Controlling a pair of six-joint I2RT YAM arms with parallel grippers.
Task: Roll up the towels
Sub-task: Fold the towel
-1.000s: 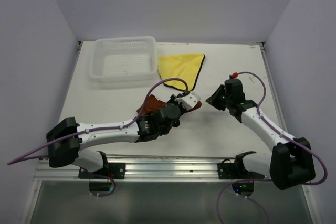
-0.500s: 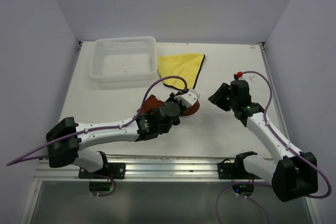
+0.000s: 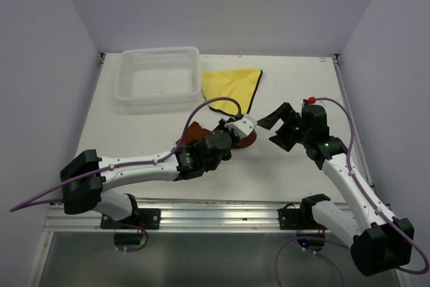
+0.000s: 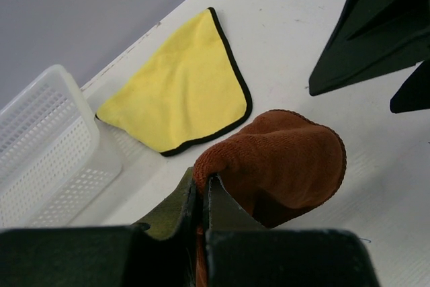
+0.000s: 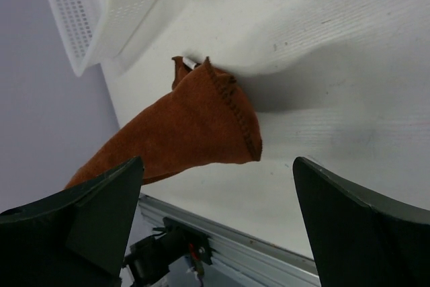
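The right arm's fingers [image 3: 270, 118] just opened wide, released, beside the rust-brown soft cloth towel [image 4: 282, 166] mid-desk, bunched in the left arm's fingers [image 4: 216, 206]; the bright yellow dark-hemmed towel [image 3: 232, 85] lies flat farther back, unrolled.

The left arm [image 3: 134, 169] and the right arm [image 3: 349, 183] both have slim white links, bulky black joints and a black base block. A thin purple cable [image 3: 208, 105] runs along each arm. The right wrist has a small red cap [image 3: 310, 101]. The jaws are black, flat and wedge-shaped.
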